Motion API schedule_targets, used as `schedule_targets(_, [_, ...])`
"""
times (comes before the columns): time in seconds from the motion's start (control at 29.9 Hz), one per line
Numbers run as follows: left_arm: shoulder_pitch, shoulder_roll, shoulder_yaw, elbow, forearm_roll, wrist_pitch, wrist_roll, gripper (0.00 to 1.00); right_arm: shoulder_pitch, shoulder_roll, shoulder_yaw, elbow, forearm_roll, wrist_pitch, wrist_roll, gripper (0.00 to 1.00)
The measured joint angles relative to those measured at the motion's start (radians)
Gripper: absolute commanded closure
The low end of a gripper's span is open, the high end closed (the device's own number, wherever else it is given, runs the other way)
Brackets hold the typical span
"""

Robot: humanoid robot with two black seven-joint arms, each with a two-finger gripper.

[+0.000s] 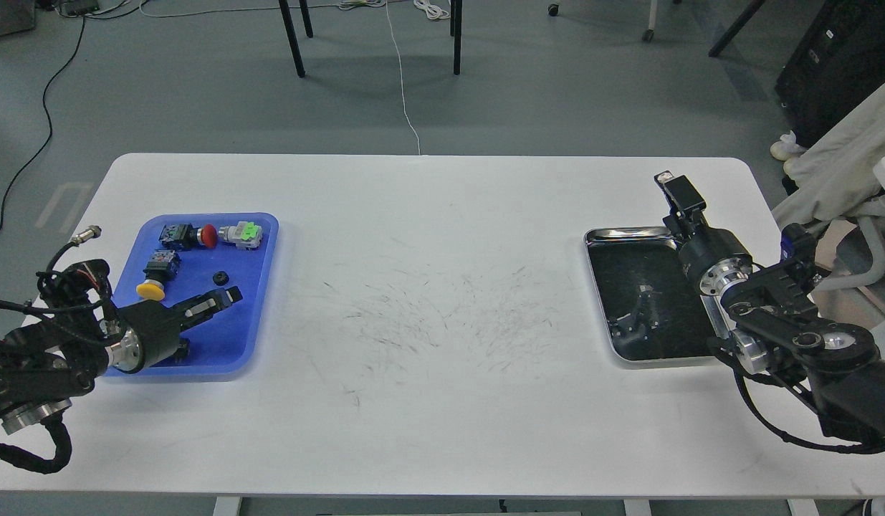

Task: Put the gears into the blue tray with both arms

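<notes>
The blue tray (259, 315) lies on the left of the white table. One small black gear (219, 277) lies loose in it, near the middle. My left gripper (226, 297) hovers over the tray's near right part, just below the gear and apart from it. Its fingers look open with nothing between them. My right gripper (673, 190) is raised over the far right corner of a steel tray (628, 233). It is seen end-on and dark, so its state does not show. Only reflections show in the steel tray.
The blue tray also holds push-button switches: red cap (208, 235), green cap (249, 231), yellow cap (150, 289). Chair legs (293, 39) and cables stand on the floor beyond the table's far edge. The table (442, 322) shows only scuff marks between the trays.
</notes>
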Motion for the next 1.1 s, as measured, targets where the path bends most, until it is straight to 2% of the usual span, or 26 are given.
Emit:
schedule_targets(0.27, [0.009, 0.0, -0.003, 0.032, -0.016, -0.001, 0.0, 0.86, 0.001, 0.0, 0.0, 0.001, 0.0, 0.0, 0.0, 0.06])
schedule_targets(0.57, [0.015, 0.009, -0.001, 0.054, -0.019, -0.001, 0.0, 0.73, 0.002, 0.001, 0.0, 0.002, 0.001, 0.0, 0.0, 0.06])
schedule_targets(0.77, [0.015, 0.011, -0.002, 0.056, -0.017, -0.001, 0.0, 0.69, 0.002, 0.001, 0.0, 0.003, 0.0, 0.0, 0.0, 0.06])
schedule_targets(0.94, [0.015, 0.013, -0.002, 0.056, -0.017, 0.0, 0.0, 0.54, 0.0, 0.002, 0.0, 0.003, 0.0, 0.0, 0.0, 0.06])
schedule_targets(1.04, [0.011, 0.03, -0.005, 0.056, -0.017, 0.0, 0.0, 0.49, 0.001, 0.001, 0.0, 0.003, 0.0, 0.0, 0.0, 0.06])
schedule_targets(1.1, [0.006, 0.056, -0.027, 0.057, -0.017, 0.0, 0.0, 0.39, 0.006, 0.0, 0.0, 0.004, 0.0, 0.0, 0.0, 0.06])
